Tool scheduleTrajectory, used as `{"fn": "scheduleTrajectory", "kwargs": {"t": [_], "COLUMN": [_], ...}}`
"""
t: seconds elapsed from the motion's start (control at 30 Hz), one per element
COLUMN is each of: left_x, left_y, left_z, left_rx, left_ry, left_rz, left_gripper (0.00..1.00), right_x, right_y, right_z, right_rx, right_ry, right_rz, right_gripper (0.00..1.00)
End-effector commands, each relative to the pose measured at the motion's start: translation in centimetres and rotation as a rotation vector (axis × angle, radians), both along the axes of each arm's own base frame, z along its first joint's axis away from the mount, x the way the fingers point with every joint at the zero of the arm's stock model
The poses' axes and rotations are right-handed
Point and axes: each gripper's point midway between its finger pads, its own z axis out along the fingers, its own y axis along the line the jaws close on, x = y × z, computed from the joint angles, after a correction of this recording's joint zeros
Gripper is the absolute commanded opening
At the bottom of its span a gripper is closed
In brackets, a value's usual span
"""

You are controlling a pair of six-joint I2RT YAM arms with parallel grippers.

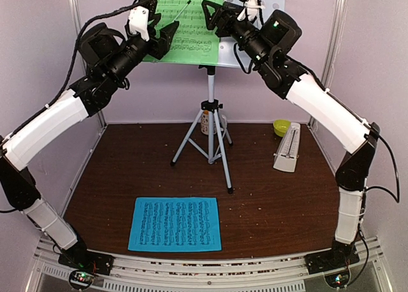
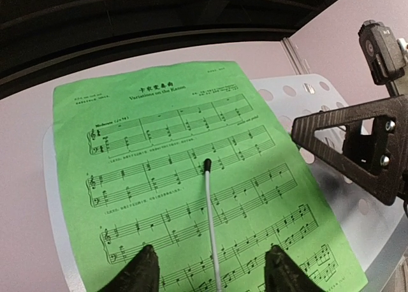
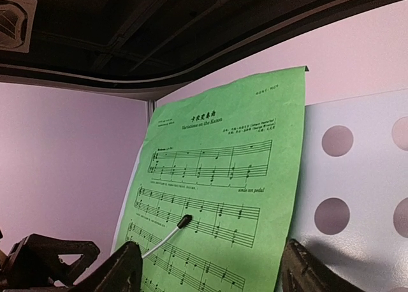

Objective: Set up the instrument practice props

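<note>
The top camera sits above and behind the arm bases (image 1: 83,261), looking down and forward over the whole table (image 1: 268,203) to the far wall (image 1: 159,94), from well back. The left wrist camera is close to the green sheet (image 2: 191,177), facing it from its lower left. The right wrist camera, also close, tilts up along the sheet toward the ceiling (image 3: 159,37). All three share the sheet and the stand's plate (image 2: 319,94).

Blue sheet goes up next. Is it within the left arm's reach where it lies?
Probably yes: the blue music sheet lies on the table near the left arm's base, nothing on it.
</note>
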Motion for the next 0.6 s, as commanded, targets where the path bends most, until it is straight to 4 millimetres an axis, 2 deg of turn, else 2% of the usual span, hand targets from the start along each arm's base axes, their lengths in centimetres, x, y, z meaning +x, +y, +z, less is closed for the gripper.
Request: {"fn": "scheduleTrajectory", "kwargs": {"t": [0.0, 0.13, 0.2, 0.3, 0.4, 0.47, 0.57], "left_x": [-2.6, -3.4, -3.5, -3.6, -3.9, -3.8, -3.7], "left_y": [1.4, 3.2, 4.3, 5.8, 7.2, 7.6, 7.8], "left_z": [2.4, 2.2, 1.1, -1.1, -4.3, -7.5, -13.3], "left_rx": [-0.031, -0.036, -0.036, -0.022, -0.015, 0.005, 0.044], "left_ry": [-0.063, -0.023, 0.03, 0.127, 0.239, 0.334, 0.5], "left_rz": [-0.014, 0.018, 0.05, 0.096, 0.122, 0.132, 0.132], "left_gripper": [0.64, 0.81, 0.87, 0.93, 0.97, 0.98, 0.98], "right_x": [-3.1, -4.6, -5.5, -6.9, -9.0, -10.4, -12.4], "right_y": [-2.6, -3.4, -3.9, -4.6, -5.3, -5.5, -4.9], "right_z": [3.6, 3.9, 3.6, 2.1, 1.0, 0.1, -1.1], "right_rx": [0.057, 0.039, 0.022, 0.004, 0.024, 0.039, 0.057], "right_ry": [-0.072, -0.081, -0.081, -0.064, -0.023, 0.026, 0.109], "right_rz": [-0.007, 0.011, 0.021, 0.057, 0.155, 0.232, 0.372], "right_gripper": [0.8, 0.86, 0.89, 0.93, 0.99, 1.0, 1.0]}}
